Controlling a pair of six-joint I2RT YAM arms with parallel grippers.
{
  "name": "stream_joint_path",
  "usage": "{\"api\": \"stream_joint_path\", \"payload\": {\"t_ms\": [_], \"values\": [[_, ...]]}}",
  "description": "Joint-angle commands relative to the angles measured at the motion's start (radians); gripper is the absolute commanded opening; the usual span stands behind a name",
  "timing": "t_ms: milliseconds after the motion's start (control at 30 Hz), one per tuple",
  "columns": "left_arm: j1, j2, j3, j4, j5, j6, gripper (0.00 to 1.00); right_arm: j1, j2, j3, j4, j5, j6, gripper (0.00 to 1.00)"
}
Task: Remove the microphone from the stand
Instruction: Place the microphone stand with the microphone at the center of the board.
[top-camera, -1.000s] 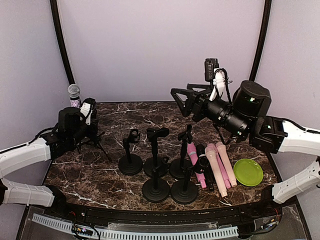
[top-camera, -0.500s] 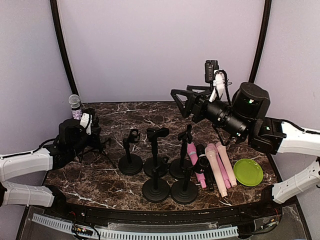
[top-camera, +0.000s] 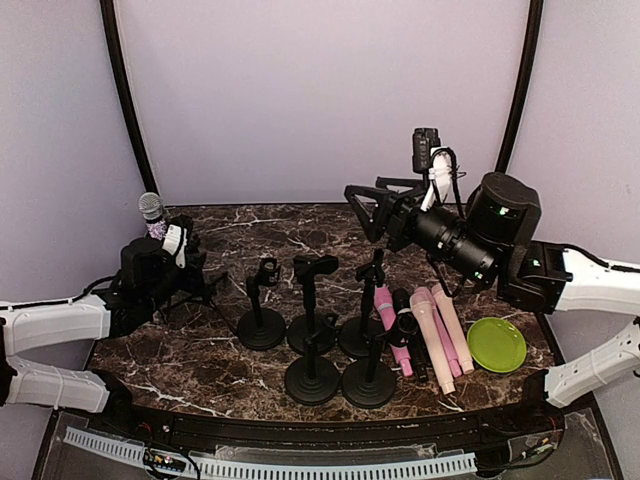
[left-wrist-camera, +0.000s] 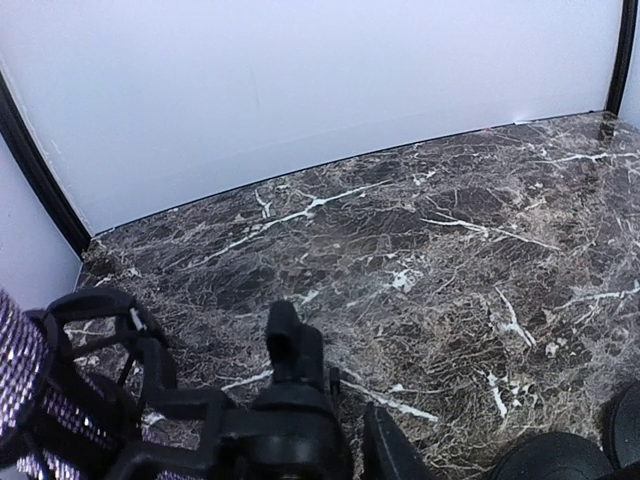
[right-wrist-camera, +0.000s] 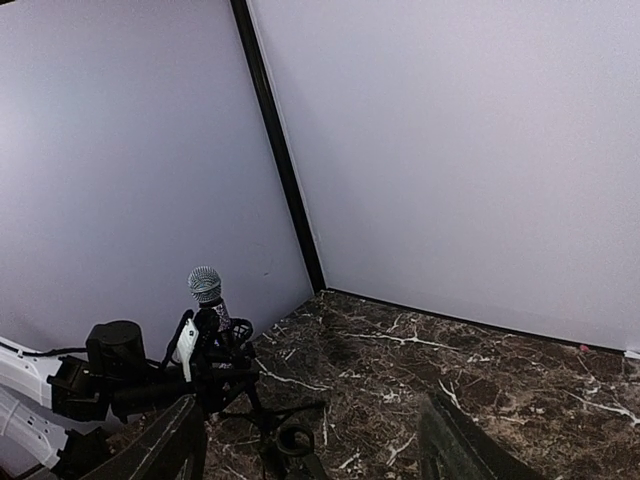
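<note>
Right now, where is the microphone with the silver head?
In the top view, the microphone stands upright at the far left of the table, close by the left arm. The nearest black stand is to its right.

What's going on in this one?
The left gripper is at a small tripod stand on the left of the table. A silver-headed microphone stands upright in it, not yet removed. Whether that gripper is closed on the stand cannot be told. The right gripper hangs open and empty above the middle. Five empty stands sit in the centre, pink microphones lie beside them, and a green plate is at the right.
</note>
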Motion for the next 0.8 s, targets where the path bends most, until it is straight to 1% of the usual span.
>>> {"api": "stream_joint_path", "payload": {"t_ms": [0,133,233,467,600,667,733,767], "values": [[0.000,-0.020,-0.010,0.088,-0.013,0.003,0.36,-0.011,-0.041,-0.021,0.065,0.022,0.014,0.74],[0.000,-0.035,-0.015,0.059,-0.030,-0.027,0.47,-0.011,-0.052,-0.032,0.069,0.027,0.015,0.74],[0.001,-0.061,-0.011,-0.001,-0.033,-0.076,0.51,-0.011,-0.060,-0.039,0.074,0.030,0.016,0.74],[0.001,-0.223,-0.014,-0.158,-0.031,-0.179,0.62,-0.012,-0.070,-0.051,0.080,0.031,0.016,0.74],[0.000,-0.267,0.036,-0.311,-0.032,-0.230,0.66,-0.012,-0.074,-0.058,0.086,0.031,0.018,0.74],[0.001,-0.269,0.088,-0.414,-0.038,-0.257,0.67,-0.012,-0.077,-0.060,0.085,0.029,0.021,0.74],[0.001,-0.263,0.155,-0.579,-0.057,-0.291,0.70,-0.012,-0.082,-0.061,0.081,0.027,0.024,0.74],[0.001,-0.259,0.214,-0.622,-0.072,-0.319,0.71,-0.012,-0.086,-0.062,0.078,0.027,0.024,0.74]]}}
